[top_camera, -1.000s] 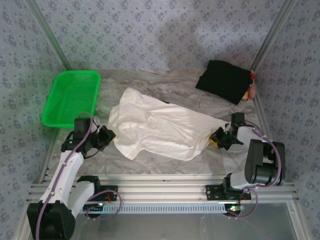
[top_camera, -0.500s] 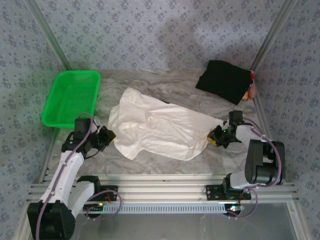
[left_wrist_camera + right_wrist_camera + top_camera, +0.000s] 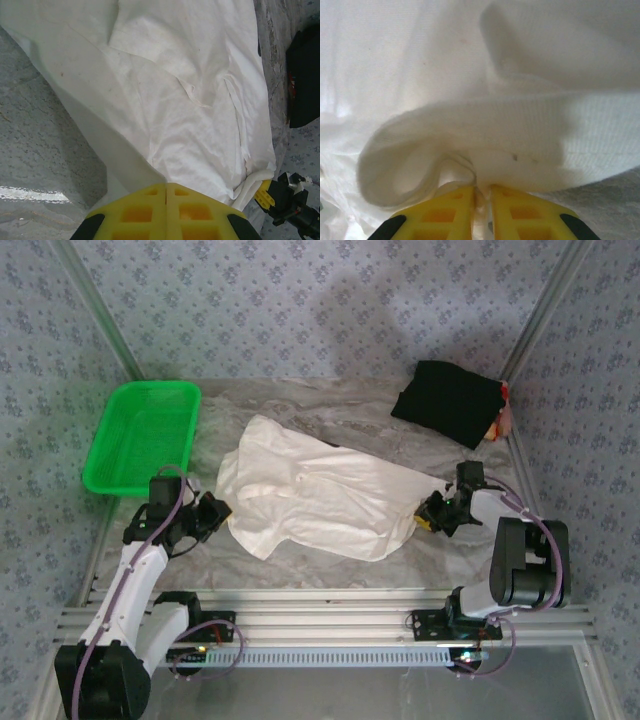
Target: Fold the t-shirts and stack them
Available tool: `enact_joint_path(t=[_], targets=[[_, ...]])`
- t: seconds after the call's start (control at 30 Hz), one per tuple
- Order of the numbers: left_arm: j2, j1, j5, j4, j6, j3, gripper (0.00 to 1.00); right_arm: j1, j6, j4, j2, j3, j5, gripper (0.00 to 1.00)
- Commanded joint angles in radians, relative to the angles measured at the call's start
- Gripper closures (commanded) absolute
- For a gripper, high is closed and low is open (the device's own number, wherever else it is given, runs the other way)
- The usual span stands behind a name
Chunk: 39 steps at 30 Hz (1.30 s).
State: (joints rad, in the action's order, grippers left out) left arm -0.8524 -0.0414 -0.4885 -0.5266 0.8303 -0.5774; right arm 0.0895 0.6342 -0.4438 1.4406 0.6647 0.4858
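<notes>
Crinkled grey tabletop (image 3: pixel 330 572) held a large off-white cloth t-shirt (image 3: pixel 320 498); my left gripper (image 3: pixel 217 509) and right gripper (image 3: pixel 431 517) each pinched an opposite end.

- The table (image 3: pixel 320 572) has a grey, mottled top with a crinkled, shiny covering.
- A green plastic basket (image 3: pixel 143 438) stands at its far left.
- A white shirt (image 3: pixel 320 502) lies rumpled across the middle, reaching from left to right.
- A black shirt (image 3: pixel 447 402) lies bunched in the far right corner, well apart from the white one, with a small reddish thing (image 3: pixel 503 420) at its right edge.
</notes>
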Motion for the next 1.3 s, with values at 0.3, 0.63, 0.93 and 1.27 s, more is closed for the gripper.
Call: enact_joint_path(t=[0.3,0.63,0.93,1.27], targets=[[0.012,-0.009,-0.03,0.001,-0.014,0.014,1.0,-0.021,0.03,0.002,0.015,0.034,0.012,0.96],[0.022,-0.007,-0.016,-0.011,-0.017,0.01,1.0,0.01,0.004,-0.135,-0.086,0.061,0.009,1.0],[0.005,0.002,-0.003,-0.017,-0.025,-0.034,1.0,0.07,-0.072,-0.36,-0.25,0.09,0.027,1.0],[-0.012,0.007,-0.004,-0.011,-0.026,-0.055,1.0,0.092,-0.085,-0.519,-0.451,-0.05,0.041,1.0]])
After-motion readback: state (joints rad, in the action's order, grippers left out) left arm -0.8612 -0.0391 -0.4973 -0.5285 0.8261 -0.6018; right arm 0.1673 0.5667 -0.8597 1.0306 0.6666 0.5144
